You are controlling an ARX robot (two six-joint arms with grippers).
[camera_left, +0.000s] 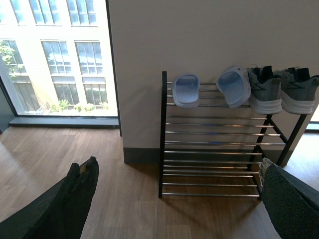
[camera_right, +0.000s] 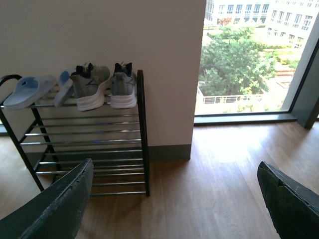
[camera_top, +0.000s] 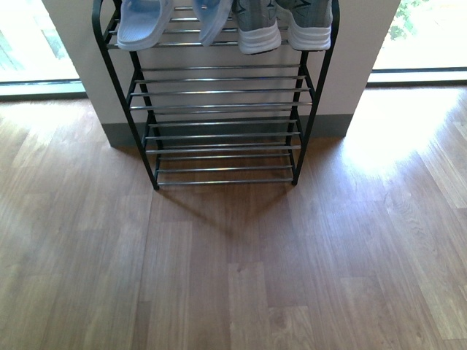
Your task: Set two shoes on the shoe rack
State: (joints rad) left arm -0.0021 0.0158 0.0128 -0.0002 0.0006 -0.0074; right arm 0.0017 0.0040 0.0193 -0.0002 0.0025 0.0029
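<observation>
Both pincers hang wide apart and empty, well back from the rack: the left pincer (camera_left: 177, 199) shows its two dark fingers spread at the edges of its wrist view, the right pincer (camera_right: 174, 199) likewise in its own, and neither arm reaches into the front view. Ahead of them, across bare wooden floor (camera_top: 233, 277), the shoe rack (camera_top: 219, 109) stands against the wall, its chrome rods running side to side. All the footwear sits on the top tier. The two grey sneakers (camera_right: 102, 84) rest side by side at the right end, heels hanging over the front rod, long axes pointing back toward the wall. The pale blue slides (camera_left: 209, 88) occupy the left half, one flat, one tilted against the nearer sneaker. The sneakers lie closer to the right arm's side. Judging from this, nothing remains on the floor to pick up; the placing looks finished.
</observation>
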